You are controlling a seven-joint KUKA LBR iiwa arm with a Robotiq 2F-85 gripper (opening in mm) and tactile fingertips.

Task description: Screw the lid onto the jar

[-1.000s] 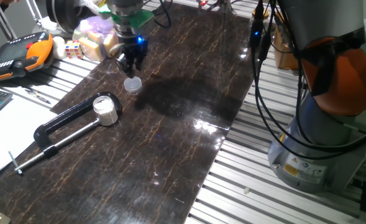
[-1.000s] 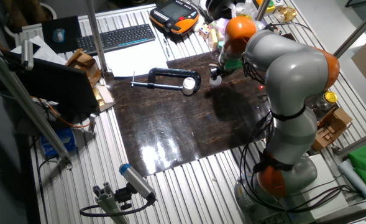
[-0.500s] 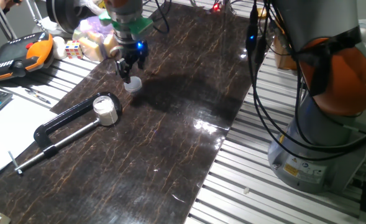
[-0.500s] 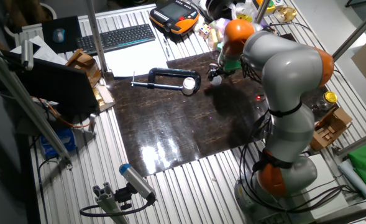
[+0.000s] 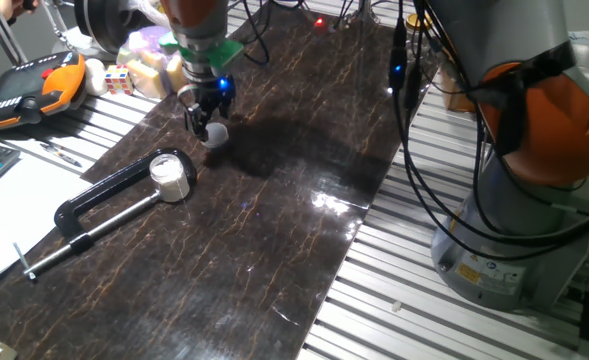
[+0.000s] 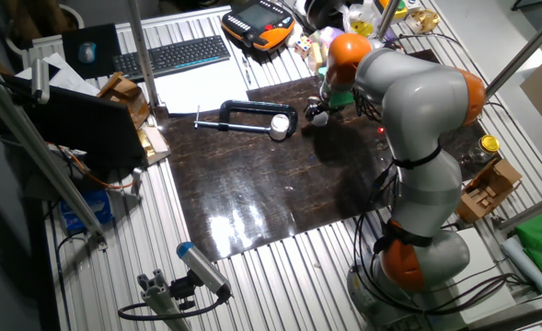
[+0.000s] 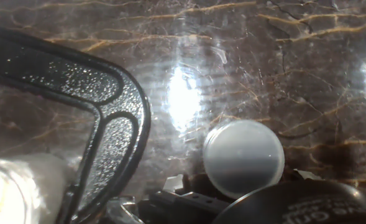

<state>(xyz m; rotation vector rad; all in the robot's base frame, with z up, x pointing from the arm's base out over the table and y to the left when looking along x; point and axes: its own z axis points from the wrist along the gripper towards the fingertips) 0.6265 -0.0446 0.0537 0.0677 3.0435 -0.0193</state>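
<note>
On the bench, by size:

Bench [image 5: 274,220]: dark marbled slab on a ribbed metal frame; it carries everything I work with here.

My arm [image 6: 418,110]: grey with orange joints; in the other fixed view it bends from its base at about 5 o'clock up to my wrist at about 1 o'clock.

Black C-clamp [image 5: 109,200]: flat on the slab, at about 9 o'clock in one fixed view. In my hand view its curved frame [image 7: 108,118] sweeps down the 9 o'clock side.

Teach pendant [image 5: 24,88]: orange and black, off the slab at about 10 o'clock in one fixed view.

My jaws [image 5: 206,122]: pointed down at the slab at about 11 o'clock in one fixed view, low over the lid. My fingers stand fully open, and they do not touch the lid.

Jar [image 5: 169,176]: small and whitish, upright inside the clamp's curved end; in my hand view it is a bright blur at 8 o'clock [image 7: 15,190].

Lid [image 7: 243,155]: pale round cap flat on the slab, at about 5 o'clock in my hand view, apart from the clamp frame. In one fixed view it sits right under my jaws [image 5: 214,135], toward 2 o'clock from the jar and well apart from it.
</note>
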